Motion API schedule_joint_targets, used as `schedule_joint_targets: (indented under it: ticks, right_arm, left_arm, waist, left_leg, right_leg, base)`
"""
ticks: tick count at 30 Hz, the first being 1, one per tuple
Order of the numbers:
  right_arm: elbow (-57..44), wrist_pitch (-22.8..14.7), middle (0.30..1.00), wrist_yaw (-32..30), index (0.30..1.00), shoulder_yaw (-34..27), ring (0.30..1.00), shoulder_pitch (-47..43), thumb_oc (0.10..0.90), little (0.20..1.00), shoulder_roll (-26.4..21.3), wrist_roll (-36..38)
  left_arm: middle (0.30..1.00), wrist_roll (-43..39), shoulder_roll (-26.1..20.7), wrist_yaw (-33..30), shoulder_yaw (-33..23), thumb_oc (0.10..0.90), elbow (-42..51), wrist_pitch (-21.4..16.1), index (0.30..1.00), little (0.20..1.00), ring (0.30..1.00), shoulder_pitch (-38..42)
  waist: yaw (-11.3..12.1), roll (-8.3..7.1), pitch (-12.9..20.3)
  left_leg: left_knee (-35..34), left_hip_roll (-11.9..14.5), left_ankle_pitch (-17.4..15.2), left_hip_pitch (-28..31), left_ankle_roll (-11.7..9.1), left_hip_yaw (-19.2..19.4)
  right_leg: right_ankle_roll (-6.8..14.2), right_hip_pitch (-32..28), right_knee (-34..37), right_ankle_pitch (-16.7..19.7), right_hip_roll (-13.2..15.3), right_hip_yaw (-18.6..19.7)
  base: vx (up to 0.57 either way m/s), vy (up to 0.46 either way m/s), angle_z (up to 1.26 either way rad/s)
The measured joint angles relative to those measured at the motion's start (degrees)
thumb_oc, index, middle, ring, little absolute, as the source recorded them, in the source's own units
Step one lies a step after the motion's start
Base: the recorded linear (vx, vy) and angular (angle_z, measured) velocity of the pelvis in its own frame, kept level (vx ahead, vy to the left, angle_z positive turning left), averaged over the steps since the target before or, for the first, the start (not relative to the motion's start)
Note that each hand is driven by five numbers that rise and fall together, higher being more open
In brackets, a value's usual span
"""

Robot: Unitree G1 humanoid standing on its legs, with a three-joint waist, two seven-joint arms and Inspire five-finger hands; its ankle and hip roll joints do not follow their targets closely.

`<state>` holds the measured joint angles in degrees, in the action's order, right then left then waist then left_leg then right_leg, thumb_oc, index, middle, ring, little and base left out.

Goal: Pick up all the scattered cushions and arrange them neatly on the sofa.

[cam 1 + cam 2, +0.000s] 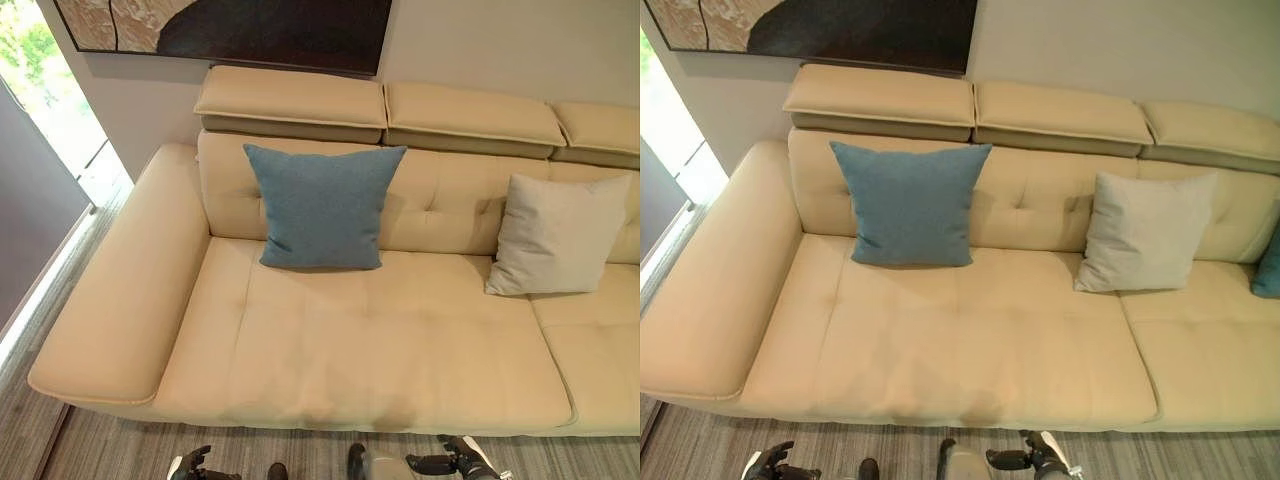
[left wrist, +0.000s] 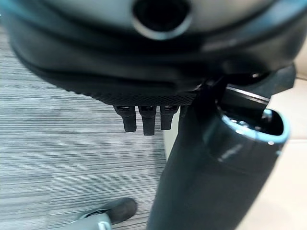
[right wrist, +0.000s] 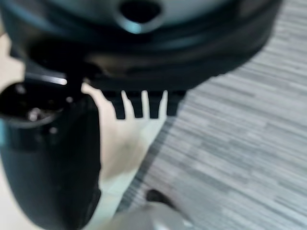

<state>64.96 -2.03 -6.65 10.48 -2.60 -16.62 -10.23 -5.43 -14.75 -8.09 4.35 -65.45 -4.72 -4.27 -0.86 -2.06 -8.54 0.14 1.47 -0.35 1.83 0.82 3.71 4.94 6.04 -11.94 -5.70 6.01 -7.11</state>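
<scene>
Hanging low at the near edge with left hand [image 1: 190, 466] and right hand [image 1: 455, 460] both released and empty, needing only a check that blue cushion [image 1: 322, 205], grey cushion [image 1: 556, 236] and teal cushion [image 1: 1269, 262] are leaning upright on the sofa [image 1: 400, 350].

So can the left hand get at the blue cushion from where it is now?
Probably not yet: the left hand hangs low over the floor before the sofa, and the blue cushion leans against the backrest, across the whole seat.
</scene>
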Motion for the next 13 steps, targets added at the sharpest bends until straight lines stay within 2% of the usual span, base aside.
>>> schedule_joint_targets:
  ticks: [1,2,4,7,13]
  right_arm:
    - [0.24,0.03,0.900,0.00,0.900,-0.24,0.900,0.06,0.800,0.900,-0.38,0.29]
    - [1.07,0.04,0.900,0.06,0.900,-0.15,0.900,-0.51,0.800,0.900,-0.32,0.32]
    - [1.06,-0.06,0.900,0.07,0.900,-0.05,0.900,-0.96,0.800,0.900,-0.32,0.33]
    - [2.03,0.04,0.900,0.02,0.900,-0.18,0.900,-1.13,0.800,0.900,-0.58,0.43]
    - [2.37,0.53,0.900,0.03,0.900,-0.18,0.900,1.26,0.800,0.900,-0.81,0.52]
  left_arm:
    - [0.900,0.01,1.48,0.34,0.05,0.800,0.02,-0.04,0.900,0.900,0.900,-0.20]
    - [0.900,-0.01,2.80,0.42,0.07,0.800,0.06,-0.05,0.900,0.900,0.900,-0.59]
    - [0.900,0.02,3.55,0.77,0.11,0.800,0.08,-0.04,0.900,0.900,0.900,-0.62]
    - [0.900,0.02,3.63,1.01,0.15,0.800,0.22,-0.05,0.900,0.900,0.900,0.55]
    - [0.900,0.02,3.64,1.20,0.16,0.800,0.30,-0.04,0.900,0.900,0.900,1.06]
  waist:
    - [0.21,1.78,1.11]
    - [0.24,2.86,1.87]
    - [0.16,3.85,2.47]
    - [0.01,3.97,2.88]
    - [-0.24,2.97,3.63]
  left_leg:
    - [-1.40,1.00,0.70,0.10,-1.02,-0.58]
    - [-1.34,1.97,0.93,-0.43,-1.44,-0.43]
    - [-1.19,2.97,1.11,-0.67,-1.75,-0.31]
    - [-0.54,3.74,1.04,-1.31,-1.96,-0.62]
    - [-1.43,3.91,1.40,-0.84,-3.15,-1.01]
  right_leg:
    - [-0.90,-1.44,4.49,2.25,-1.90,-0.05]
    - [-2.10,-1.86,6.41,3.76,-3.29,0.45]
    - [-2.84,-2.12,7.88,4.88,-4.55,1.26]
    - [-3.39,-2.55,9.48,5.73,-5.45,1.21]
    - [-3.37,-2.78,9.85,5.81,-5.59,0.96]
  base:
    - [-0.01,-0.095,-0.09]
    - [0.00,-0.088,-0.19]
    - [-0.02,-0.103,-0.27]
    - [0.00,-0.065,-0.05]
    - [0.02,-0.052,0.01]
